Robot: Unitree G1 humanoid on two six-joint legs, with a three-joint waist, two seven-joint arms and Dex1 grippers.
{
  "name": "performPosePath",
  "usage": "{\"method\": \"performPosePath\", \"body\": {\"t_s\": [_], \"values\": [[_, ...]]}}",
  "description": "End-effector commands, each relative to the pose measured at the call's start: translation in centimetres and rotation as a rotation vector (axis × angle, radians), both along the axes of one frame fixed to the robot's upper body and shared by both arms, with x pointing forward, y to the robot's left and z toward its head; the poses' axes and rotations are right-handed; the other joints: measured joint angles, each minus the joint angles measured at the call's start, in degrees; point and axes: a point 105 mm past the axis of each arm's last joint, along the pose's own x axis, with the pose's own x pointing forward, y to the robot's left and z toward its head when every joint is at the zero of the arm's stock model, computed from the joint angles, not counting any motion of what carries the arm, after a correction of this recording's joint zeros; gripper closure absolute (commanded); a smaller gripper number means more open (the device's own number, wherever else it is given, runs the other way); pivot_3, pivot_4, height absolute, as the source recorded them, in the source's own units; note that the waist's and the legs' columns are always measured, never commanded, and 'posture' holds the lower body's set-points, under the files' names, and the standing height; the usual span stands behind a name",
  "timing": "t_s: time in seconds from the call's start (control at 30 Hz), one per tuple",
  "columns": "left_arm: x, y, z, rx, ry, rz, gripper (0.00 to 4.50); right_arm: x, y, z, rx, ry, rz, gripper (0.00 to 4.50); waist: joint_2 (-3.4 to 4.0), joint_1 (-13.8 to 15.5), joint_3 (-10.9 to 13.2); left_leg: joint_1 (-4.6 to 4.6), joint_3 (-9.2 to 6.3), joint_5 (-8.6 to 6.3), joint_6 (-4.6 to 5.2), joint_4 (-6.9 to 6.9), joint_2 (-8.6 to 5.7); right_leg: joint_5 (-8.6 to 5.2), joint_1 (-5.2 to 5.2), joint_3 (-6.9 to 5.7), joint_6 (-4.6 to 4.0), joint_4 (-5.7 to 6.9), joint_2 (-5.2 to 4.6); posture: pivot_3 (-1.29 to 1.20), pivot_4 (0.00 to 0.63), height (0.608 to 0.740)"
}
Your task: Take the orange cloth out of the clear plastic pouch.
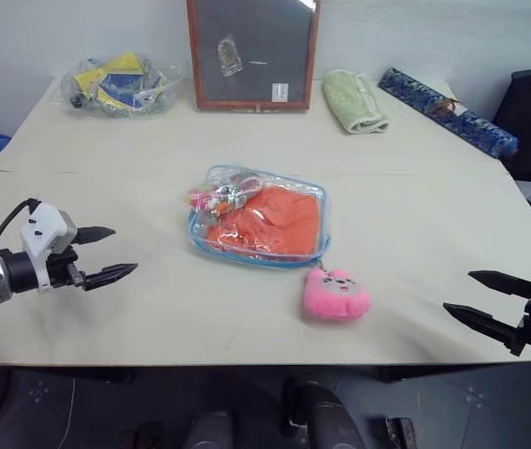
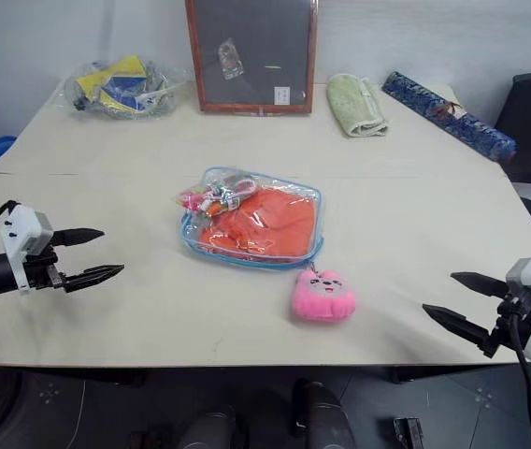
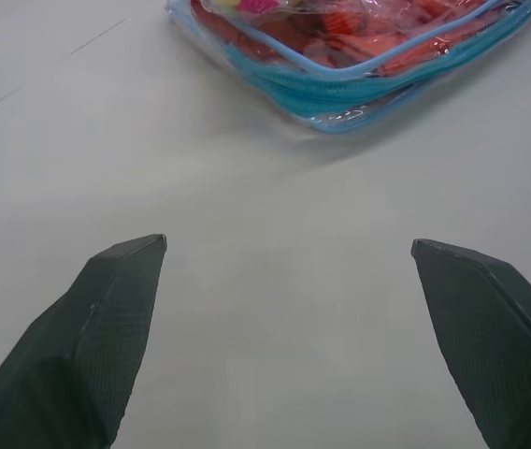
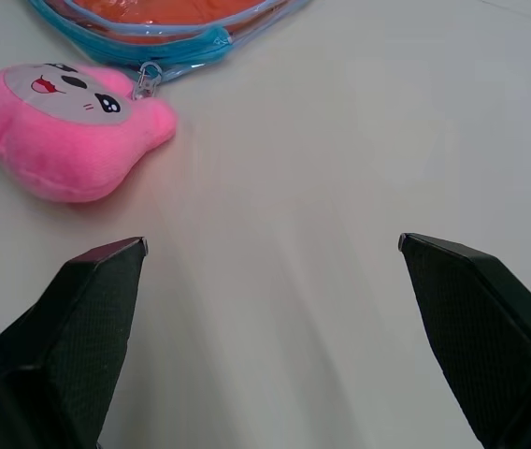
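Glossy clear plastic pouch (image 1: 258, 217) w/ soft orange cloth (image 1: 279, 220), fuzzy pink plush charm (image 1: 337, 294), matt table (image 1: 153, 309).

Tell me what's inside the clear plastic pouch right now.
Inside the clear plastic pouch lies the folded orange cloth, filling most of it. A small clear packet of colourful bits sits at the far left corner. Anything under the cloth is covered.

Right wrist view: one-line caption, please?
Open right gripper hovers over table near pink plush charm clipped to clear pouch.
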Motion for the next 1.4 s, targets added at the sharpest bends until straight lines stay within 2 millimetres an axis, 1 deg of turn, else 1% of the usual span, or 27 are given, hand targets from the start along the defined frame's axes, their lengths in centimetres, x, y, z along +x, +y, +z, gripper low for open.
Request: {"method": "performPosePath", "body": {"t_s": [0.03,0.27,0.43,0.53,0.6,0.7,0.8,0.93,1.0,1.13,1.23,1.3,1.4], "values": [[0.0,-0.2,0.9,0.038,-0.053,-0.02,0.03,0.0,-0.1,0.9,-0.032,-0.059,-0.006,0.0,0.0,0.0,0.0,0.0,0.0,0.0,0.0,0.0,0.0,0.0,0.0,0.0,0.0,0.0,0.0,0.0,0.15,0.74],[0.4,0.1,0.8,0.044,-0.08,0.026,0.03,0.5,-0.3,0.8,-0.052,-0.079,-0.026,0.0,0.0,0.0,0.0,0.01,0.01,0.0,-0.02,0.0,0.0,0.0,0.0,0.01,0.0,0.01,0.0,0.0,0.15,0.74],[0.4,0.2,-0.2,0.044,-0.029,0.059,0.03,0.7,-0.2,1.0,-0.058,-0.094,-0.031,0.0,0.0,0.0,0.0,0.01,0.02,0.0,-0.02,0.0,0.0,0.0,0.0,0.02,0.0,0.01,0.0,0.0,0.15,0.74],[0.6,0.0,-0.3,0.036,-0.015,0.067,0.03,0.9,0.0,1.3,-0.049,-0.11,-0.036,0.0,0.0,0.0,0.0,0.02,0.03,0.01,-0.02,0.0,0.0,0.0,0.0,0.03,0.0,0.02,0.0,0.0,0.15,0.74],[0.9,-0.1,-0.1,0.018,-0.019,0.077,0.03,1.0,0.3,1.5,-0.025,-0.113,-0.039,0.0,0.0,0.0,0.0,0.02,0.03,0.01,-0.03,0.0,0.0,0.0,0.0,0.03,0.0,0.03,0.0,0.0,0.15,0.74],[1.0,-0.8,0.2,-0.041,-0.03,0.071,0.03,0.7,1.8,1.3,0.032,-0.097,-0.016,0.0,0.01,0.0,0.0,0.02,0.02,0.01,-0.04,0.0,0.0,0.0,0.0,0.02,0.0,0.04,0.0,0.0,0.15,0.74],[1.5,-2.3,0.9,-0.117,-0.046,0.056,0.03,0.6,3.1,1.2,0.052,-0.088,0.01,0.0,0.01,0.0,0.0,0.01,0.03,0.02,-0.05,0.01,0.0,0.0,0.0,0.04,0.01,0.05,-0.01,0.0,0.15,0.74],[2.6,-6.2,2.7,-0.221,-0.081,-0.013,0.03,0.7,5.8,1.7,0.09,-0.116,0.052,0.0,0.01,0.2,0.0,0.0,0.0,0.03,-0.07,0.09,-0.02,0.01,0.01,0.04,0.02,0.09,-0.02,0.0,0.15,0.74],[3.2,-7.4,3.3,-0.231,-0.094,-0.026,0.03,0.9,6.7,2.0,0.099,-0.131,0.057,0.0,0.01,0.1,0.0,0.0,-0.02,0.05,-0.1,0.13,-0.04,0.02,0.03,0.04,0.03,0.13,-0.03,0.0,0.15,0.74],[5.6,-10.8,4.2,-0.229,-0.097,-0.047,0.03,1.8,9.9,2.6,0.1,-0.199,0.083,0.0,0.0,0.1,0.0,0.01,0.0,0.12,-0.21,0.16,-0.08,0.02,0.03,0.07,0.03,0.37,0.0,0.0,0.15,0.74],[8.3,-12.3,4.4,-0.179,-0.114,-0.007,0.03,2.0,12.3,2.8,0.132,-0.213,0.129,0.0,0.0,0.0,0.0,0.02,0.01,0.15,-0.25,0.21,-0.1,0.02,0.03,0.09,0.02,0.38,0.03,0.0,0.15,0.74],[9.6,-13.1,4.4,-0.133,-0.132,0.0,0.03,2.2,13.2,3.0,0.145,-0.22,0.141,0.0,0.0,-0.1,0.0,0.01,0.01,0.18,-0.3,0.21,-0.09,0.02,0.03,0.11,0.02,0.4,0.13,0.0,0.15,0.74],[11.4,-14.3,3.9,-0.068,-0.145,0.015,0.03,2.7,13.8,3.1,0.153,-0.23,0.137,0.0,0.0,-0.1,0.0,-0.01,0.04,0.19,-0.32,0.2,-0.06,0.02,0.01,0.11,0.01,0.43,0.23,0.0,0.15,0.74]]}}
